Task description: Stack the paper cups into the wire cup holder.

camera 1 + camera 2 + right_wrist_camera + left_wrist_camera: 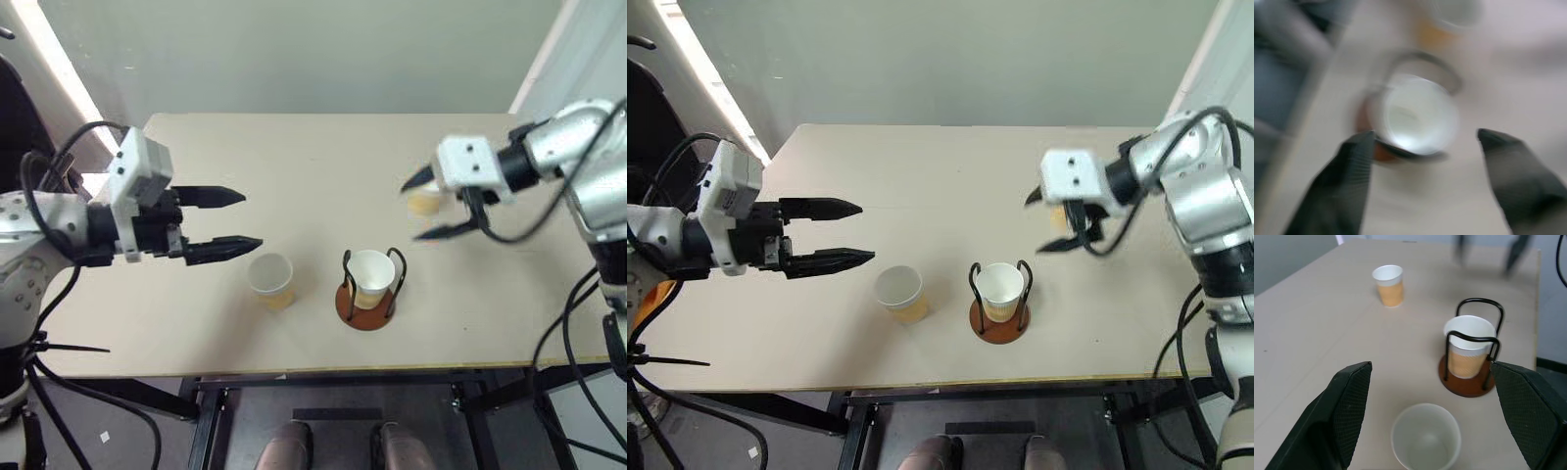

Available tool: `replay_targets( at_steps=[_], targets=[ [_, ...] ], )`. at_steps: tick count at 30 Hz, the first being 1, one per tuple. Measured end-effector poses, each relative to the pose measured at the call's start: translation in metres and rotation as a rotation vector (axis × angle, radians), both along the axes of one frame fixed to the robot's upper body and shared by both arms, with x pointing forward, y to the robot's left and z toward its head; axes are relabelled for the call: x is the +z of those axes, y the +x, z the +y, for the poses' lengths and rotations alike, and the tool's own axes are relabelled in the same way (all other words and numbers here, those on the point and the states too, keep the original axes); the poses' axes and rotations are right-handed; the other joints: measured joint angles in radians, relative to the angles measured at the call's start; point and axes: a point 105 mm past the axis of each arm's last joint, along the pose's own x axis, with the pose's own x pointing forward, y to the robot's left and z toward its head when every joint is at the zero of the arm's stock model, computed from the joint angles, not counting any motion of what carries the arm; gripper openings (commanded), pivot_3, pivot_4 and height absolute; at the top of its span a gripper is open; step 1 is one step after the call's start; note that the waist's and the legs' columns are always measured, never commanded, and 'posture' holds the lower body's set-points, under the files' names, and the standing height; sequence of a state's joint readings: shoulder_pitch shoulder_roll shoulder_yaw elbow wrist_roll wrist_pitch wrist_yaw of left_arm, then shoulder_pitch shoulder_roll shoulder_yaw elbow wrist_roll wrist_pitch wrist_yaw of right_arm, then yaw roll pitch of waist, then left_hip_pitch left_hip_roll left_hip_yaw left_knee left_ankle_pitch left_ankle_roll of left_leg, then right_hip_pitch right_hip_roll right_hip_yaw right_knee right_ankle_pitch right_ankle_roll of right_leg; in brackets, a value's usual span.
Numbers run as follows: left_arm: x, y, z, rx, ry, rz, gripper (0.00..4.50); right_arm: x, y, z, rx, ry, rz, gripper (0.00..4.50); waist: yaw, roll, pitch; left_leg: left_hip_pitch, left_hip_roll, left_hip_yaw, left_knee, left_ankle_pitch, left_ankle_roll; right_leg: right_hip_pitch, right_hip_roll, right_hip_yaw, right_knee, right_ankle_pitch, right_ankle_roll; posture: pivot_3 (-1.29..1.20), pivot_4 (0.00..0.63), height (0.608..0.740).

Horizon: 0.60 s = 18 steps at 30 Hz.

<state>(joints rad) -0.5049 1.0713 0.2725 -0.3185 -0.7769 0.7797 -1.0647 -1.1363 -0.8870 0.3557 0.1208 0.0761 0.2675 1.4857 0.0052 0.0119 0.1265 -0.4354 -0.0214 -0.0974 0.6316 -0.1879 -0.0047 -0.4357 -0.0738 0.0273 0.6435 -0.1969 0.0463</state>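
In the wire cup holder (369,305) sits one cup (371,275).

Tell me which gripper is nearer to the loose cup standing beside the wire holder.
Left. The left gripper hovers open just beside the loose cup; the right gripper, also open, is beyond the wire holder, near another cup.

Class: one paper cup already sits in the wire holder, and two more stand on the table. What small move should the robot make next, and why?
Probably lower the open right pincer around the far paper cup and close. That cup stands off to the side of its spread fingers, and the wire cup holder nearby holds one cup. The left pincer hangs open beside the near cup.
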Motion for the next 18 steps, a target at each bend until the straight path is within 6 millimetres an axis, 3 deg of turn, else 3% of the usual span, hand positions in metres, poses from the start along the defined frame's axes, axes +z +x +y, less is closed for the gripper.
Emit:
replay_targets(
  at_steps=[3,8,13,18],
  targets=[
    [-0.002,0.004,-0.001,0.013,0.003,-0.014,4.16,0.006,0.039,-0.021,-0.153,0.009,-0.104,4.38,0.0,0.0,0.0,0.0,0.001,-0.001,-0.001,0.0,-0.001,-0.001,0.0,-0.001,0.001,0.0,-0.001,0.0,0.15,0.74],
    [-0.003,0.011,-0.002,0.04,0.003,-0.046,4.16,-0.014,0.082,-0.035,-0.297,-0.024,-0.148,4.38,0.001,0.001,0.0,-0.002,0.002,-0.001,-0.002,-0.002,-0.004,-0.004,0.0,-0.001,0.002,0.001,-0.001,0.0,0.15,0.74],
    [-0.004,0.012,-0.006,0.043,-0.021,-0.061,4.16,-0.022,0.104,-0.048,-0.394,-0.098,-0.207,4.38,0.002,0.001,0.0,-0.004,0.004,-0.001,-0.002,-0.008,-0.007,-0.006,0.001,-0.005,0.001,0.002,0.002,0.0,0.15,0.74],
    [-0.002,0.009,-0.012,0.031,-0.023,-0.074,4.16,-0.039,0.112,-0.053,-0.442,-0.155,-0.19,4.38,0.004,0.001,0.001,-0.005,0.006,-0.001,-0.002,-0.01,-0.014,-0.006,0.001,-0.008,0.001,0.001,0.001,0.0,0.15,0.74]
  ],
)
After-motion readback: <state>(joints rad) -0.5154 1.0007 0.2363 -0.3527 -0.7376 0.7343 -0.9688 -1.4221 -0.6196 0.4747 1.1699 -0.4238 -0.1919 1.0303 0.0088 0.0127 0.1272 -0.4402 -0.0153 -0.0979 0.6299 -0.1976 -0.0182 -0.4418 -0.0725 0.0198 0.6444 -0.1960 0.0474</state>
